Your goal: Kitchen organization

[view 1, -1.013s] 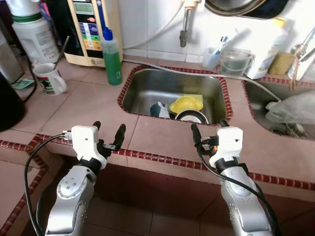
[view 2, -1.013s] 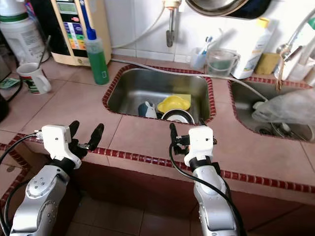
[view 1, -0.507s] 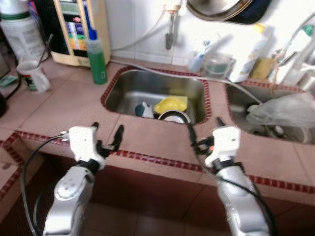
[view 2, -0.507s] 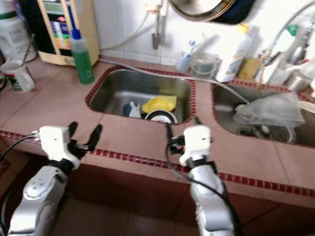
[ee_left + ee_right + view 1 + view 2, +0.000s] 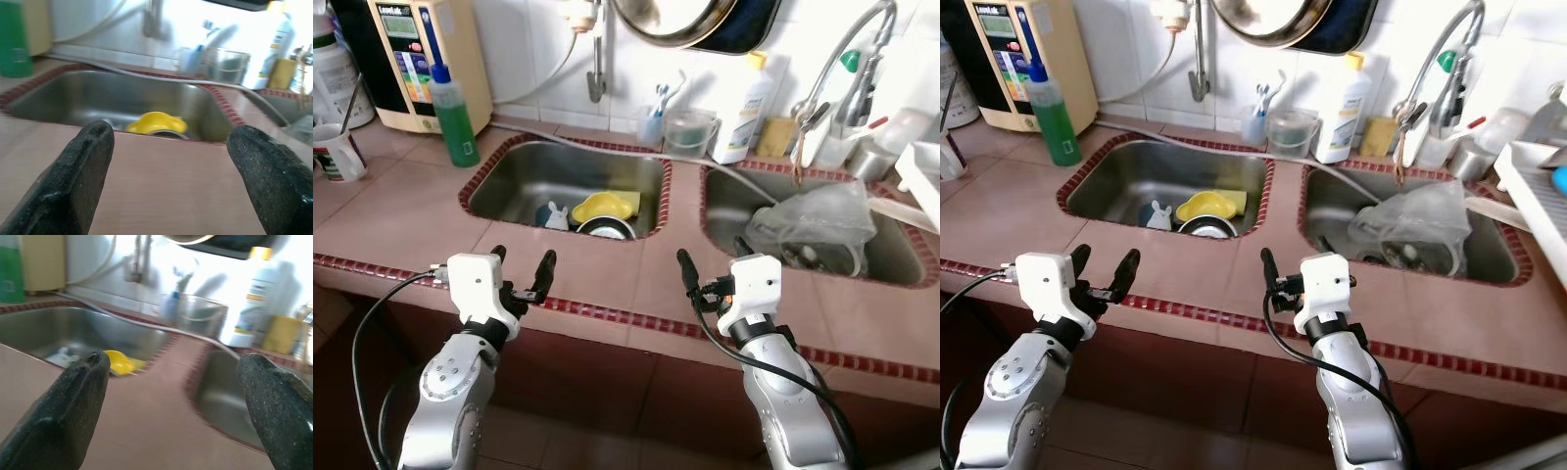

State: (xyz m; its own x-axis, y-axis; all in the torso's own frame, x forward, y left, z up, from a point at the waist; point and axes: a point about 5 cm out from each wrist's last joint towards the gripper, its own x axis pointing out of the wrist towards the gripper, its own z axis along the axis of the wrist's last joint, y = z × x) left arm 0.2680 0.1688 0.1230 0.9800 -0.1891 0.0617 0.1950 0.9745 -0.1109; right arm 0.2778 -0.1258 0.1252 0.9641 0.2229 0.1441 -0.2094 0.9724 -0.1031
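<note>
A yellow bowl lies in the left steel sink beside a metal bowl and a small white and teal piece. The right sink holds a crumpled clear plastic bag. My left gripper hovers open over the counter's front edge, in front of the left sink. My right gripper stands open over the tiled strip between the two sinks. Both are empty. The left wrist view looks past its fingers at the yellow bowl.
A green bottle, a mug and a water purifier stand at the back left. Behind the sinks are a cup with toothbrushes, a white bottle and a faucet. A pan hangs above. A white rack sits at the right.
The camera has swung to the right, so the right sink with its plastic bag has come fully into view. Both grippers stay open at the counter's front edge.
</note>
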